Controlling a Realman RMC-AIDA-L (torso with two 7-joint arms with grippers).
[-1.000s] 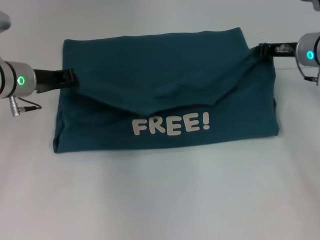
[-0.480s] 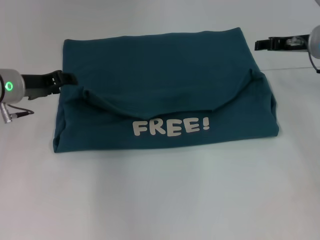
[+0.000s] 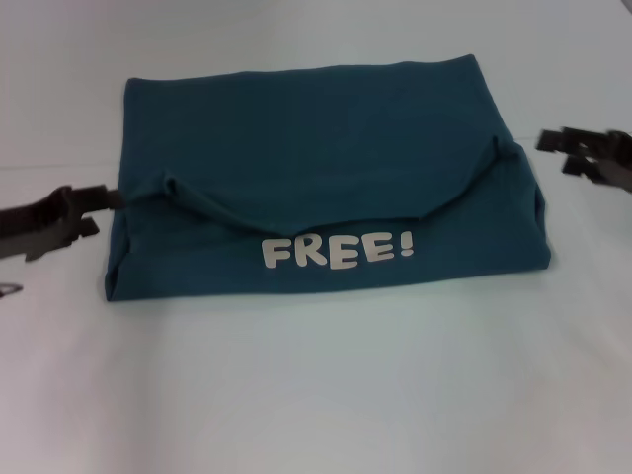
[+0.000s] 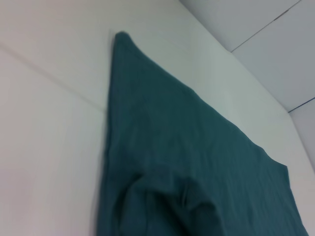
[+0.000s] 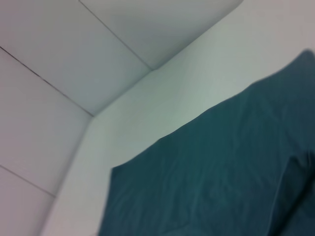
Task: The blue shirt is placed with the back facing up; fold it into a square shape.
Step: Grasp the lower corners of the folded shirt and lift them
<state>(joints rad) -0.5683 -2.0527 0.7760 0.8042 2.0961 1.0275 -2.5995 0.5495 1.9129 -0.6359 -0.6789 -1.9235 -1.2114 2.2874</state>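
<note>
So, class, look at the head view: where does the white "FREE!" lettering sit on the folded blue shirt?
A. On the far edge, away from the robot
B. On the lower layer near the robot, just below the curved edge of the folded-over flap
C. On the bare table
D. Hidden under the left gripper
B: the "FREE!" lettering shows on the near part of the blue shirt, just under the flap's curved edge.

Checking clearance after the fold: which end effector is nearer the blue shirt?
Left. The left end effector sits right at the blue shirt's left edge; the right end effector is clearly apart from its right edge.
</note>
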